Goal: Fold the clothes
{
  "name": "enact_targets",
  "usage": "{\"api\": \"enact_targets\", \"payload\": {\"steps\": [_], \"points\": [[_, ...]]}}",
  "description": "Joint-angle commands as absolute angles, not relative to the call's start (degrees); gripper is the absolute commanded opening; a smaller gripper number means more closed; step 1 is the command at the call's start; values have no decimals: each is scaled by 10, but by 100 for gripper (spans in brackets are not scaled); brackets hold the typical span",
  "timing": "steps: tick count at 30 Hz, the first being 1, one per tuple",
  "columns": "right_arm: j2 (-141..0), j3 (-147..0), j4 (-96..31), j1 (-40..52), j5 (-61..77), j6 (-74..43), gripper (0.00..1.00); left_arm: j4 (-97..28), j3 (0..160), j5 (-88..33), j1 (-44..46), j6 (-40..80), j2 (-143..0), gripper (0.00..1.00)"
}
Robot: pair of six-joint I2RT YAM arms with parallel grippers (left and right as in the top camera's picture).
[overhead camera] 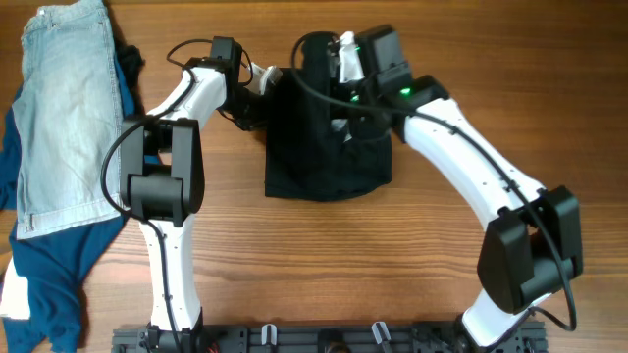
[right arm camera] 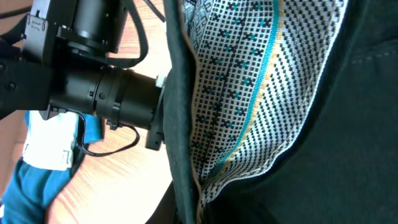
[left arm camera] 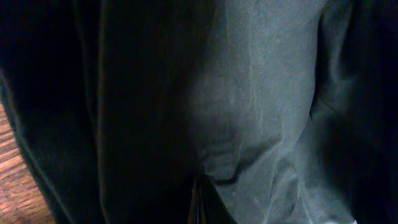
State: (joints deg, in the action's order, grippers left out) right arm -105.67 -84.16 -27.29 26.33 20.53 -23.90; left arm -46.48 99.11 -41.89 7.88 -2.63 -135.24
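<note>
The black shorts [overhead camera: 324,162] lie in the middle of the surface [overhead camera: 324,265], long way running 12 to 6 o'clock, with the left end effector [overhead camera: 258,94] at their 10 o'clock corner and the right end effector [overhead camera: 345,83] at their 1 o'clock edge, the right one pinching the cloth and the left one so deep in it that I cannot tell if it pinches too.
</note>
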Motion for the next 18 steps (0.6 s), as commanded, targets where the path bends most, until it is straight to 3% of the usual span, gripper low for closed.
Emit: {"api": "enact_targets", "payload": {"steps": [1, 13, 14, 15, 16, 17, 18], "points": [[-1072, -856, -266, 274, 154, -275, 4, -463, 985, -404, 79, -23, -1368, 4], [-1132, -856, -251, 274, 154, -290, 6, -510, 987, -390, 38, -23, -1215, 9], [-1133, -856, -249, 275, 154, -290, 22, -512, 987, -380, 36, -23, -1195, 11], [-1133, -856, -247, 276, 154, -289, 49, -514, 987, -373, 34, -23, -1179, 14], [-1134, -856, -244, 276, 160, -286, 88, -515, 987, -365, 31, -23, -1160, 20], [-1134, -856, -240, 276, 174, -279, 99, -516, 987, -361, 27, -23, -1145, 27], [-1134, -856, -237, 276, 187, -271, 100, -517, 987, -358, 23, -23, -1131, 33]]}}
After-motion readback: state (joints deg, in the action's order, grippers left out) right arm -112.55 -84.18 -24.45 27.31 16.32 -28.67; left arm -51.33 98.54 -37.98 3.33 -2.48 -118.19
